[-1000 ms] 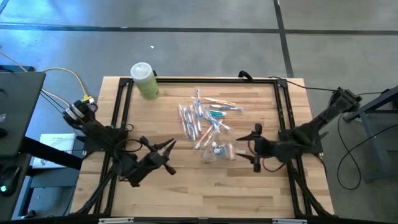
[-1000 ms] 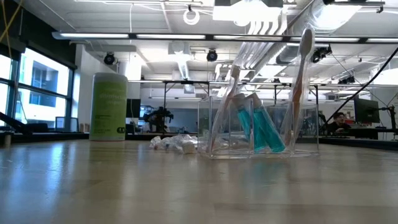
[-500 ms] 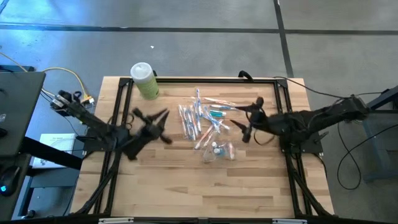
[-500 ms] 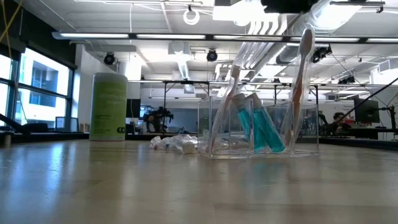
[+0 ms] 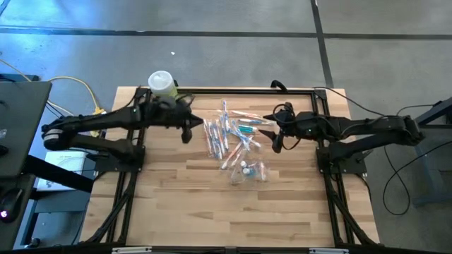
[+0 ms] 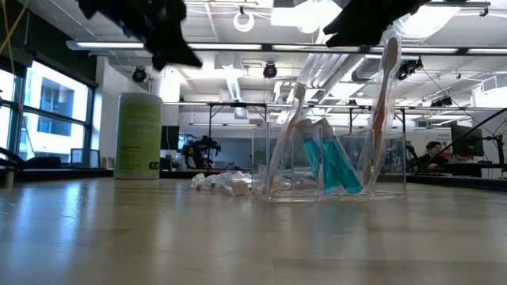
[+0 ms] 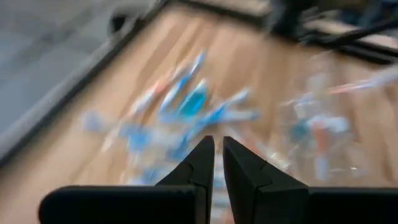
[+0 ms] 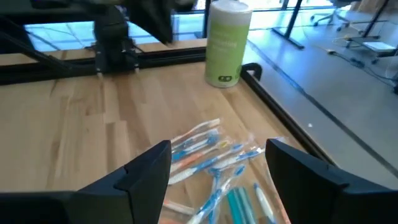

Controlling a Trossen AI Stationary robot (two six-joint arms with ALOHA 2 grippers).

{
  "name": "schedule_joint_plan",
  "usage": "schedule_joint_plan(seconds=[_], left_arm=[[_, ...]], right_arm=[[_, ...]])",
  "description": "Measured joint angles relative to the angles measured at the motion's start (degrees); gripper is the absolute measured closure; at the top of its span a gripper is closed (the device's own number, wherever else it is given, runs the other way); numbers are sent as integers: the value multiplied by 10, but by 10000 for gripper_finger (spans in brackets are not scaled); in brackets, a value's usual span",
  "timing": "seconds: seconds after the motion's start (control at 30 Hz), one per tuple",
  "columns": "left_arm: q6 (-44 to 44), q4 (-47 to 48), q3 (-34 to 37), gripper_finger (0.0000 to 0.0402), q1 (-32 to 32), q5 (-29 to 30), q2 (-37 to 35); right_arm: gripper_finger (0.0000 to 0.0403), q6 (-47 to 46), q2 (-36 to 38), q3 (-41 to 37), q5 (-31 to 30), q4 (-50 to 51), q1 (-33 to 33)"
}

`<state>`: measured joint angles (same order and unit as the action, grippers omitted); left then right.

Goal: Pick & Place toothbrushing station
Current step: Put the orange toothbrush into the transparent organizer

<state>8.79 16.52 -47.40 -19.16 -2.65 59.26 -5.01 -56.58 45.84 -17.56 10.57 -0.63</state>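
Several thin toothbrushes (image 5: 229, 132) with teal and orange parts lie in a loose pile on the wooden table, also seen in the right wrist view (image 8: 211, 152). Just nearer stands the clear plastic holder (image 5: 248, 171), with a few brushes upright in it (image 6: 333, 162). My left gripper (image 5: 187, 127) hovers left of the pile, fingers close together (image 7: 217, 155) and holding nothing. My right gripper (image 5: 277, 135) hovers right of the pile, open (image 8: 217, 168), the brushes showing between its fingers farther off.
A light-green bottle (image 5: 164, 90) with a white cap stands at the table's far left corner, close behind my left gripper. A black frame (image 5: 321, 120) runs along the table's edges. Bare wood lies on the near half of the table (image 5: 233, 219).
My left gripper has swung from the table's near left part toward the far edge and turned, ending beside the bottle and pointing at the pile. My right gripper has swung from beside the holder toward the far edge, staying open. The brushes and holder have not moved.
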Motion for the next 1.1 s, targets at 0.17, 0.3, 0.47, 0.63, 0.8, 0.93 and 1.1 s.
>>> schedule_joint_plan(seconds=[0.17,0.3,0.47,0.63,0.8,0.93,1.1], left_arm=[[124,38,0,375,-75,0,70],[212,40,0,375,-81,-11,134],[274,40,0,375,-54,4,215],[296,40,0,375,-5,106,265],[284,23,0,374,41,151,265],[283,4,-1,373,66,149,259],[276,-3,-1,373,81,149,259]], right_arm=[[149,-41,0,0,2,11,17],[149,-67,0,0,2,21,34],[149,-88,0,0,1,22,59],[149,-89,0,0,1,28,88],[149,-89,0,0,0,29,115],[149,-88,0,0,0,31,131],[149,-87,0,0,-1,34,148]])
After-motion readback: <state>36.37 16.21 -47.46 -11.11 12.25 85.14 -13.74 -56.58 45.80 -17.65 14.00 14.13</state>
